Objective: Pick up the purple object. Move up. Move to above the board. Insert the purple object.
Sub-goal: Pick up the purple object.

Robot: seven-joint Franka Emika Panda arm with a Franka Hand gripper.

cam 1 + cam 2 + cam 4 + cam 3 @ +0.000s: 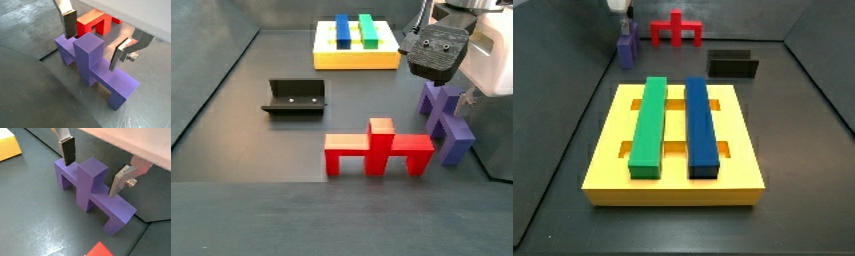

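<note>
Our claw (93, 172) hangs with fingers apart astride the stem of the purple object (90, 192), which stands unlifted on the bench, so grasping, lifting and insertion into the board (676, 180) all remain.

The gripper (448, 82) is seen near the right edge of the tabletop, lowered over the purple object (445, 120); one of its fingers shows beside the dark wrist body. The red piece (380, 152) is placed just beside the purple object, toward the near edge. The fixture (295, 97) is found at the left. The board (356, 58) is laid at the far edge, carrying a blue bar (342, 30) and a green bar (369, 29).
</note>
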